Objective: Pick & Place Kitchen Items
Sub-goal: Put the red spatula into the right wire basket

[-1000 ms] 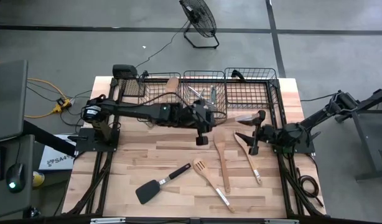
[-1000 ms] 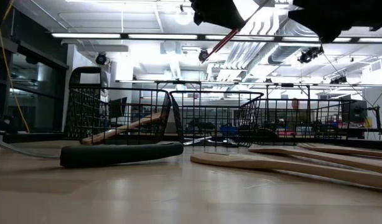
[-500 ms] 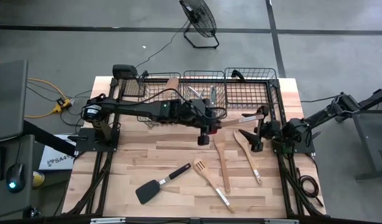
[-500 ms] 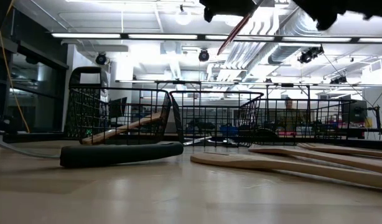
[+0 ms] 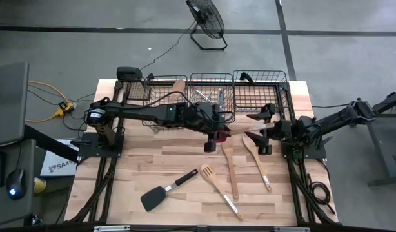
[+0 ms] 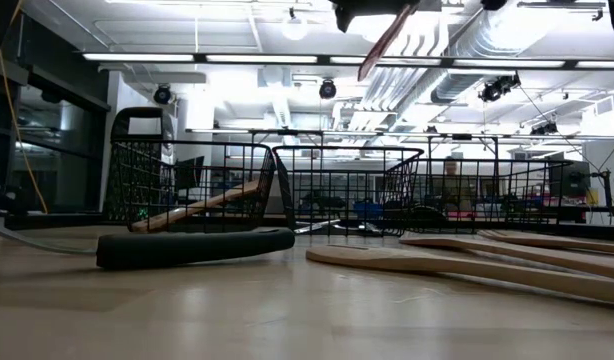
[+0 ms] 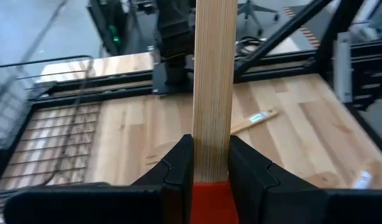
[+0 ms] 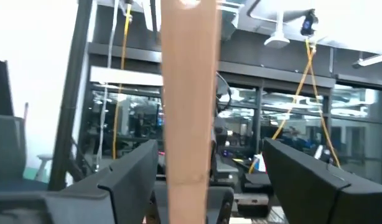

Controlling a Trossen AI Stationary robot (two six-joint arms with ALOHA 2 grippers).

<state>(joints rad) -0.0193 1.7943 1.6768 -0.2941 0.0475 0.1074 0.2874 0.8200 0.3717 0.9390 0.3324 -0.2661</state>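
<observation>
From above, the red-headed spatula [image 5: 240,129] now bridges the two arms just in front of the wire baskets [image 5: 211,96]: the left gripper [image 5: 217,132] pinches its red end, while the right gripper [image 5: 266,125] has moved in from the 3 o'clock side. At table height, only the red head [image 6: 387,40] shows, hanging high. In the left wrist view the fingers [image 7: 178,168] clamp the handle [image 7: 213,68]; in the right wrist view the fingers [image 8: 125,174] stand spread around it, so I judge a handover is under way.
</observation>
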